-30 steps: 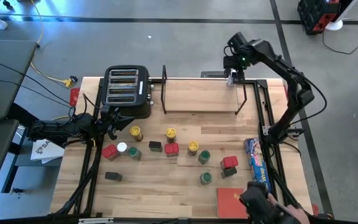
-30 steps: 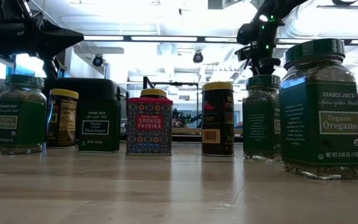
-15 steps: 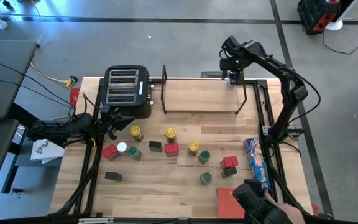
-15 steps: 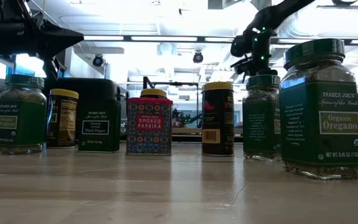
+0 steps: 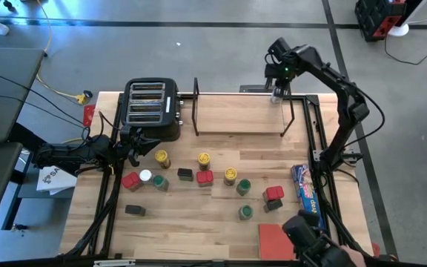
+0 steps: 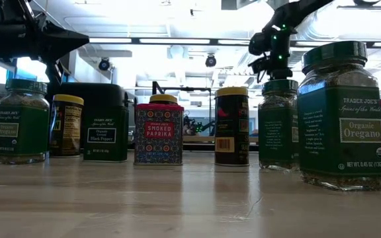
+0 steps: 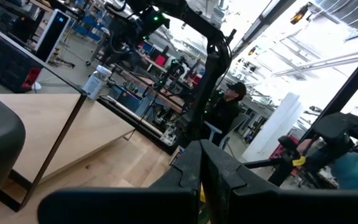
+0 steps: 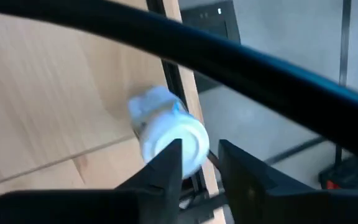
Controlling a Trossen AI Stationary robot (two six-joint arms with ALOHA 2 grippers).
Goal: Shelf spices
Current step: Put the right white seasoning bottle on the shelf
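Right gripper (image 5: 276,92) over shelf (image 5: 243,111), upper right.
Its jaws stand parted above a white-lidded jar (image 8: 166,132); left gripper's (image 5: 141,143) jaws: shut.

A small white-lidded round jar (image 8: 166,134) sits on the light-wood board (image 8: 55,93) just ahead of the right claw (image 8: 199,163), whose dark fingers seem parted.

This was a robotics lab, not a kitchen: a wooden bench (image 5: 199,215) stood on a bare grey concrete floor (image 5: 199,59) marked with dark tape lines, cables trailing beside it. Beyond the bench, long ceiling lights (image 6: 177,41) ran over an open hall crowded with workstations, metal frames and equipment, where a person in dark clothing (image 7: 225,109) stood among them.
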